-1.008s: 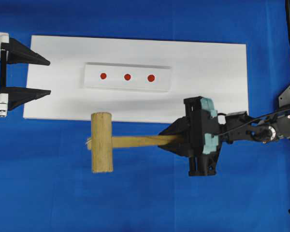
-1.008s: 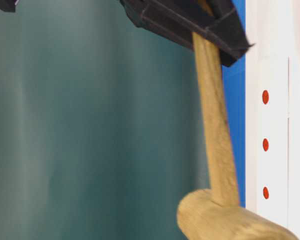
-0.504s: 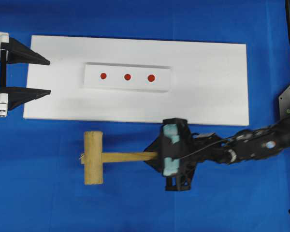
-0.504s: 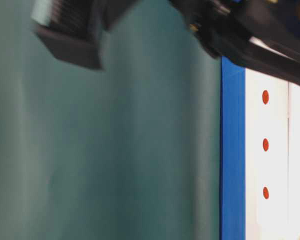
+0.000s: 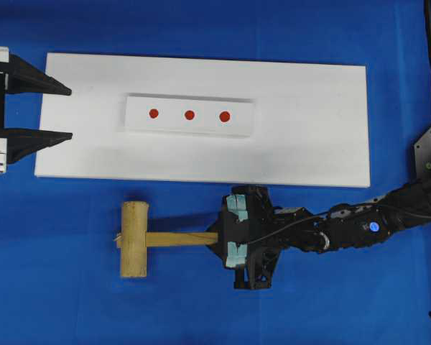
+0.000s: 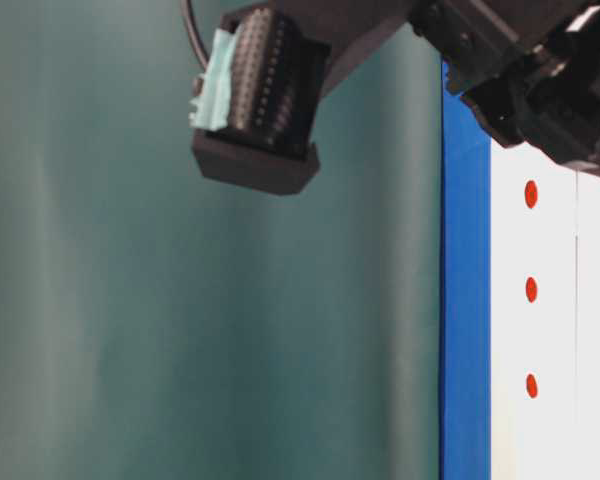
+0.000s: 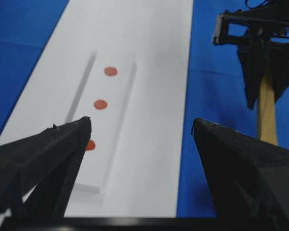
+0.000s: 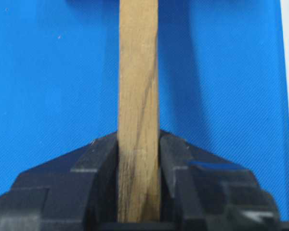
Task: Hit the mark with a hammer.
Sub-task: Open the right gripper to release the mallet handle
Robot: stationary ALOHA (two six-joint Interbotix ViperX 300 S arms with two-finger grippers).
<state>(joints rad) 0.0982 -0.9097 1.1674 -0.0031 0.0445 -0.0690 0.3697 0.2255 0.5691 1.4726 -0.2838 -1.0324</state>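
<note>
Right claw (image 5: 217,240) gripping one hammer (image 5: 134,238), three dots

The hammer (image 5: 134,238) is pale, grainy bare wood, the board (image 5: 309,129) smooth matt white, the desk (image 5: 72,302) finely textured matt blue, and both claws (image 5: 219,239) (image 5: 70,113) matt black plastic.

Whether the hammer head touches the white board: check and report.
Apart. In the overhead view, blue cloth shows between the hammer head and the white board edge.
</note>
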